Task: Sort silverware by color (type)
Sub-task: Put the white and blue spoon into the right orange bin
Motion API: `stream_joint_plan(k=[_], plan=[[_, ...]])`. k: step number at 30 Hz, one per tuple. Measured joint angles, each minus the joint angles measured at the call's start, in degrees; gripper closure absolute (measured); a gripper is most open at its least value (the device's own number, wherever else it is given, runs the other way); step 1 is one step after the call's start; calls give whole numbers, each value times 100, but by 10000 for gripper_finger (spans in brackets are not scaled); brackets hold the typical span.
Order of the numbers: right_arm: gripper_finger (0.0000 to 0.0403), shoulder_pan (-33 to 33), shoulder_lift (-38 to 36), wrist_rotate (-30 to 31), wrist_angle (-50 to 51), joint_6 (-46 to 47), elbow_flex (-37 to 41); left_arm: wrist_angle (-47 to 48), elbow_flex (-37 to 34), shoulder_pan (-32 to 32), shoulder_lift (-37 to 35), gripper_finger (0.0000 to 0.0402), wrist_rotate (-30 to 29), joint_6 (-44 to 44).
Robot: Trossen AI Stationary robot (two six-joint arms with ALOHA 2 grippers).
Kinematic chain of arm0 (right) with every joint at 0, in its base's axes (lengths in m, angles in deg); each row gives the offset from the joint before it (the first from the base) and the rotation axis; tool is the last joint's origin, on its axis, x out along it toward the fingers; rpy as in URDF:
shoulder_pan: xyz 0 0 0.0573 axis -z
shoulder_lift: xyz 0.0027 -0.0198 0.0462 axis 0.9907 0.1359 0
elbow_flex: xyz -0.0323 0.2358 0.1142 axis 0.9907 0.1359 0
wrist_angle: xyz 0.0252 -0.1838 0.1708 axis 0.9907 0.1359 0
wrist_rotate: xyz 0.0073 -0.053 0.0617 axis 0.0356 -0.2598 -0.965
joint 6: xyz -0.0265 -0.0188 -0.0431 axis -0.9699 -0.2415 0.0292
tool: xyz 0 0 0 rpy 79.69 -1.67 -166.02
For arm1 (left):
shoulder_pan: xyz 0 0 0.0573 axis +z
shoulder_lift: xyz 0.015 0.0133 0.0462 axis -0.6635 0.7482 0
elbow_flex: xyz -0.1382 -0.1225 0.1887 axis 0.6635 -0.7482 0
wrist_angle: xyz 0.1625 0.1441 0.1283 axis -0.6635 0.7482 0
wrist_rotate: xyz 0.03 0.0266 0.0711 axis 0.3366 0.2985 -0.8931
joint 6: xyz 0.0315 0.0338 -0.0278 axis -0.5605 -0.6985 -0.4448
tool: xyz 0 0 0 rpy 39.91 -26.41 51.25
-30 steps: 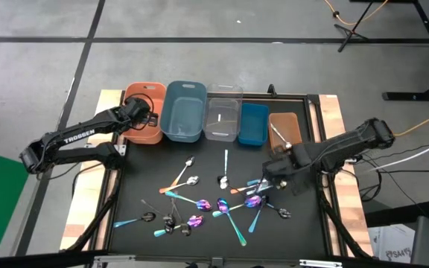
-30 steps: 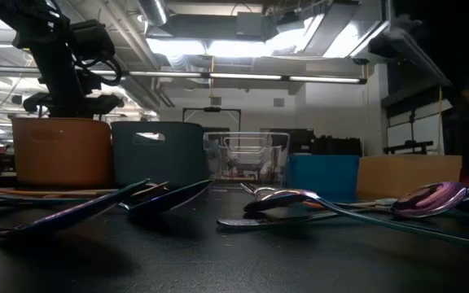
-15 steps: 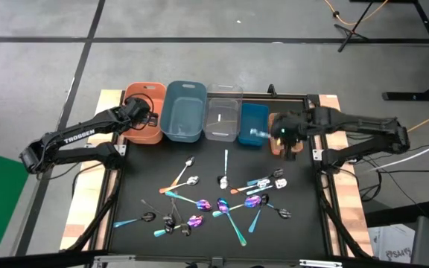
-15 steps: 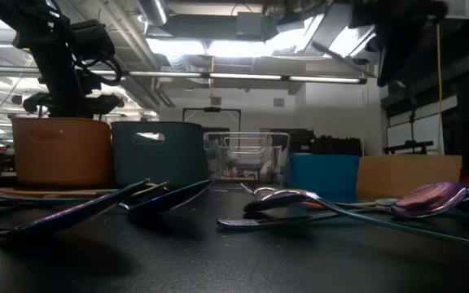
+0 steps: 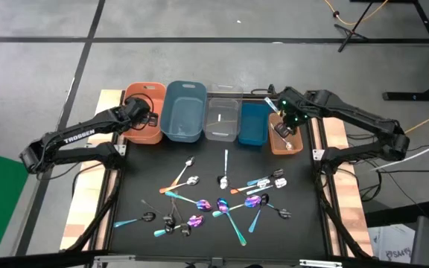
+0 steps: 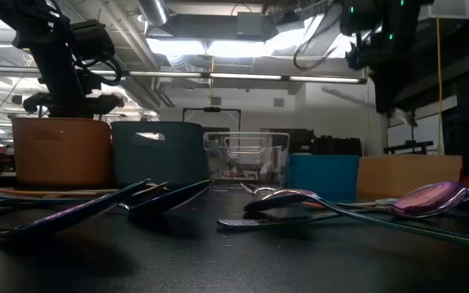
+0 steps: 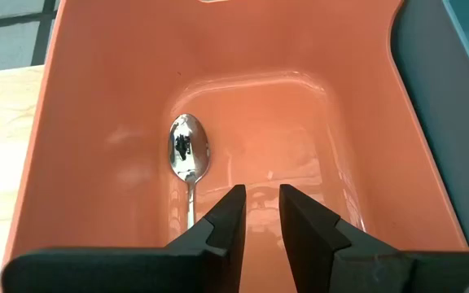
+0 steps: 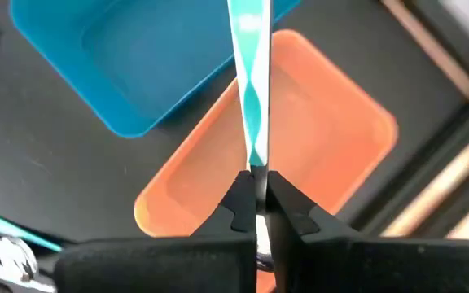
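Black table (image 5: 214, 238) on grey floor, centre of the high view; five bins in a row along its upper edge: orange bin (image 5: 143, 112), grey-blue bin (image 5: 185, 110), clear bin (image 5: 223, 113), blue bin (image 5: 253, 123), brown bin (image 5: 285, 132). Roughly twenty pieces of silverware (image 5: 214, 197) lie scattered across the lower half. Left gripper (image 7: 257, 213) hangs over the orange bin, fingers slightly parted, holding nothing; only its wrist view shows the one silver spoon (image 7: 189, 158) lying inside. Right gripper (image 8: 255, 195), upper right in the high view, is above the brown bin; its wrist view alone shows the fingers clamped on a teal-handled utensil (image 8: 251, 89).
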Motion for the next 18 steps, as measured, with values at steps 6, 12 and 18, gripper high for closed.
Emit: stream_joint_plan(k=[6, 12, 18], plan=[[403, 541, 2, -620, -605, 233, 773, 0, 0, 2, 0, 330, 0, 1], [403, 750, 2, -853, -908, 245, 1433, 0, 0, 0, 0, 330, 0, -3], [403, 767, 2, -1007, -1252, 254, 1931, -17, 0, 0, 0, 330, 0, -5]])
